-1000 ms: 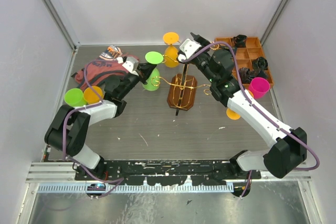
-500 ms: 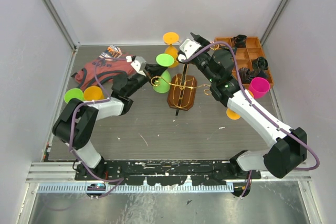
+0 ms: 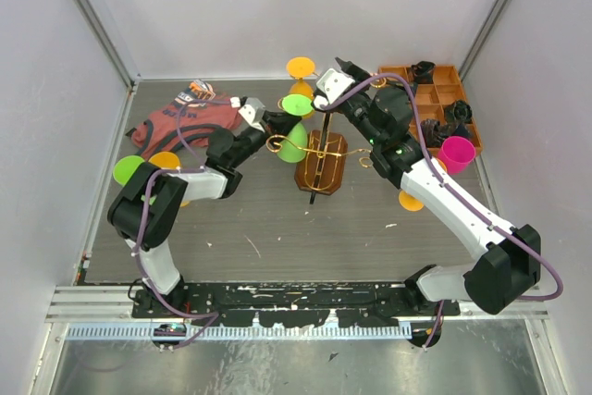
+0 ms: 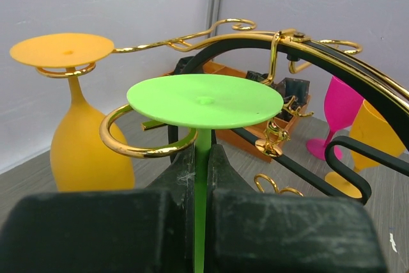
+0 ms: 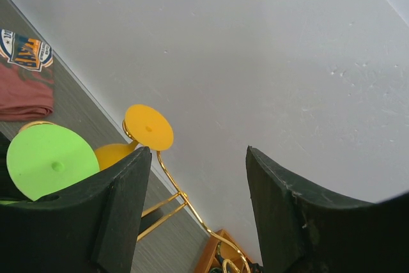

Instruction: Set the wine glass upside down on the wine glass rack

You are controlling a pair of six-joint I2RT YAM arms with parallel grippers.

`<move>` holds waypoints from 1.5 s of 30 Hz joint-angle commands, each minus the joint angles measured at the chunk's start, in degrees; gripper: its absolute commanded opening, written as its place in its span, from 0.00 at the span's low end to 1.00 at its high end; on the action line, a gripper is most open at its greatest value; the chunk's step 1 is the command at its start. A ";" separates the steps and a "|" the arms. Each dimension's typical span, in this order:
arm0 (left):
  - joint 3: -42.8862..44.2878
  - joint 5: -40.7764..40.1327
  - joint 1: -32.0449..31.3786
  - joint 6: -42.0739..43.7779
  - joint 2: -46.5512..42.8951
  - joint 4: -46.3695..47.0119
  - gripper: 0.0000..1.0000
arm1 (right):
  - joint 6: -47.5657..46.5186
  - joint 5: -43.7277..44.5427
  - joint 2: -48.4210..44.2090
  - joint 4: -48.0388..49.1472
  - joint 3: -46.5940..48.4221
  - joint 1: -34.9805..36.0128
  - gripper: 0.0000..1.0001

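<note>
Your left gripper (image 4: 203,171) is clamped tight on the stem of the green wine glass (image 4: 204,99). You hold it upside down, foot uppermost, with the stem at the mouth of a gold loop on the left of the wine glass rack (image 3: 321,162). An orange glass (image 4: 77,151) hangs from the far arm. Your right gripper (image 5: 197,164) stands wide and empty above the rack's far side.

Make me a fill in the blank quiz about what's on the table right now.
The left pincer grips the ___ wine glass by its stem.
The right pincer stands ___, holding nothing.
An orange glass hangs on the wine glass rack, bowl pointing ___.
The pink glass stands beside the wooden ___.
Missing: green, open, down, tray.
</note>
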 commanded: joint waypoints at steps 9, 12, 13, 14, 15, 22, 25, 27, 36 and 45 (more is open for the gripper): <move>-0.48 -11.49 -0.19 3.78 -0.28 6.10 0.00 | 0.50 0.12 -1.28 1.73 0.61 -0.33 0.66; -2.34 -13.51 -0.13 5.27 -1.62 6.13 0.00 | 0.41 0.12 -1.37 1.69 0.63 -0.29 0.66; -2.86 -14.00 -0.13 5.81 -2.24 6.18 0.00 | 0.42 0.12 -1.37 1.62 0.61 -0.29 0.66; -3.42 -14.42 -0.13 6.11 -2.64 6.14 0.00 | 0.39 0.04 -1.31 1.59 0.60 -0.29 0.66; -3.86 -14.72 -0.13 6.46 -3.05 6.13 0.00 | 0.37 0.03 -1.30 1.60 0.63 -0.29 0.66; -6.66 -16.37 -0.13 8.12 -6.19 6.13 0.00 | 0.55 -0.32 -1.19 1.44 0.62 -0.29 0.67; -7.29 -15.83 -0.15 8.92 -7.59 5.94 0.00 | 0.59 -0.32 -1.19 1.42 0.61 -0.29 0.66; -7.31 -13.88 -0.23 9.24 -8.41 5.24 0.00 | 0.93 -0.41 -1.06 1.45 0.60 -0.29 0.67; -5.63 -8.61 -2.72 10.69 -7.25 2.08 0.04 | 4.42 -0.88 0.08 -0.33 2.52 -0.33 0.67; -7.14 -12.78 -2.69 10.92 -6.75 2.79 0.40 | 5.19 0.88 -0.11 -0.97 2.84 -0.62 0.67</move>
